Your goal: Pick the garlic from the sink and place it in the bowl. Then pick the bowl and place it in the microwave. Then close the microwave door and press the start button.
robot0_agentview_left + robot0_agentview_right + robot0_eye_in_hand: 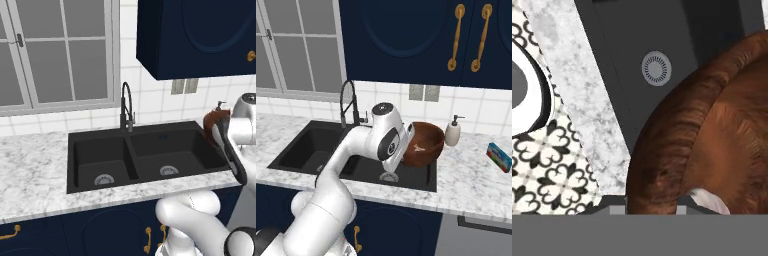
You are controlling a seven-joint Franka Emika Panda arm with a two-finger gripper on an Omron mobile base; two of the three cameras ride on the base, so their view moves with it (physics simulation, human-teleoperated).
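Now the claw (412, 146) grips the bowl (425, 144) by its rim, lifted above the sink's (311, 145) right edge.

The white arm (336, 170) comes up from the bottom of the right base view. It leans up and to the right, then bends at a round joint with a dark cap on top. After the bend, the wrist (390, 142) turns to the right and a bit down. The pincer (415, 148) sits at the end of the wrist and is closed on the rim of the bowl (428, 140). The bowl is roughly upright and is up in the air. In the left base view, the forearm (231, 150) stands near the right edge, with a big white elbow (187, 210) low down.
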